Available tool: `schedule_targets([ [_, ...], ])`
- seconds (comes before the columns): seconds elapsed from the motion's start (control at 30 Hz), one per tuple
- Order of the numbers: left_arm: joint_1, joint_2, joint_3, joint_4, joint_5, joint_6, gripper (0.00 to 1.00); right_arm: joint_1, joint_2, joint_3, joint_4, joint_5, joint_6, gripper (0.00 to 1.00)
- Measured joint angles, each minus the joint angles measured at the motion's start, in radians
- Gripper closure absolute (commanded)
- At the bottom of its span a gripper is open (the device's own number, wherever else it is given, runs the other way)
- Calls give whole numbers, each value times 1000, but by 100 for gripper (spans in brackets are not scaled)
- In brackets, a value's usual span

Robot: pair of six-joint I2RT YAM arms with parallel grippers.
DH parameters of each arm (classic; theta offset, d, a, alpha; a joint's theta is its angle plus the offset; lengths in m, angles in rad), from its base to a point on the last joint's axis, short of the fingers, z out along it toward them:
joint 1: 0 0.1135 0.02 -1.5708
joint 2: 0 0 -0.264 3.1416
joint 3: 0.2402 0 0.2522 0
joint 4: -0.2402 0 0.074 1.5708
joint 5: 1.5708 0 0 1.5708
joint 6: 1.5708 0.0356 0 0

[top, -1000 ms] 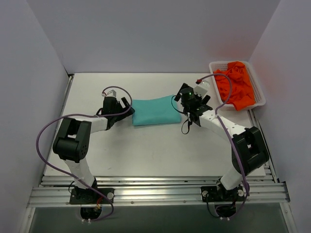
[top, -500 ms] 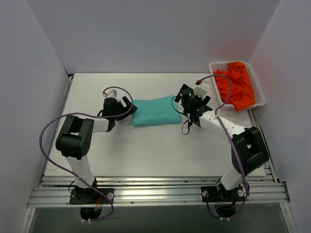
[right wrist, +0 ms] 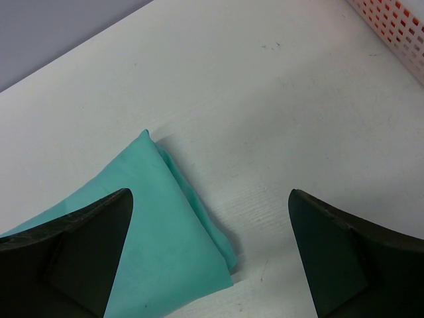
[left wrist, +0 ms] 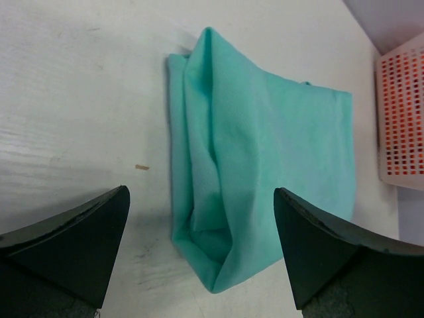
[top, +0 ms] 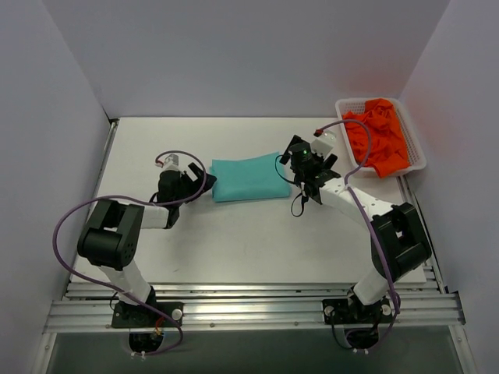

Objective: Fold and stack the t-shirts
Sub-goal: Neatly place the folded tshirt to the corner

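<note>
Top view. Tabletop [top: 234, 249], white. Teal t-shirt [top: 249, 179] lies folded into a flat oblong at mid-tabletop, long edges running left to right. Left claw [top: 199, 181] sits just beside its left end, released, nothing in it. Right claw [top: 295, 165] sits just beside its right end, likewise released and empty. Orange t-shirts [top: 378, 144] lie heaped, unfolded, in a white mesh basket [top: 415, 144] at the far right corner, well apart from the teal one.

Left wrist view. Left claw [left wrist: 200, 199] spread wide, both fingers clear of cloth. Teal t-shirt [left wrist: 265, 146] lies ahead between them, its near end bunched in soft rolled folds. Basket [left wrist: 401, 112] is at the right edge, orange showing through the mesh.

Right wrist view. Right claw [right wrist: 210, 195] spread wide, grasping nothing. One corner of the teal t-shirt [right wrist: 152, 238] lies on the tabletop [right wrist: 265, 99] by the left finger. Basket [right wrist: 397, 26] wall shows in the upper right corner.
</note>
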Motion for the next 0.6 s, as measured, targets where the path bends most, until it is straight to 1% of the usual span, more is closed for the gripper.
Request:
schedule_targets([
  [0.1,0,23,0,89,48,-21,1,0,4,0,2,0,2,0],
  [0.2,0,90,4,198,110,-53,1,0,7,0,2,0,2,0],
  [0.33,0,192,35,264,180,-90,0,0,12,0,2,0,2,0],
  [0.4,0,219,70,272,206,-97,0,0,15,0,2,0,2,0],
  [0.43,0,240,95,270,221,-98,8,0,16,0,2,0,2,0],
  [0.53,-2,277,142,257,246,-99,20,0,18,0,3,0,2,0],
  [0.57,-2,280,145,251,248,-99,27,0,19,0,3,0,2,0],
  [0.6,-2,280,145,240,249,-98,31,0,19,0,3,0,3,0],
])
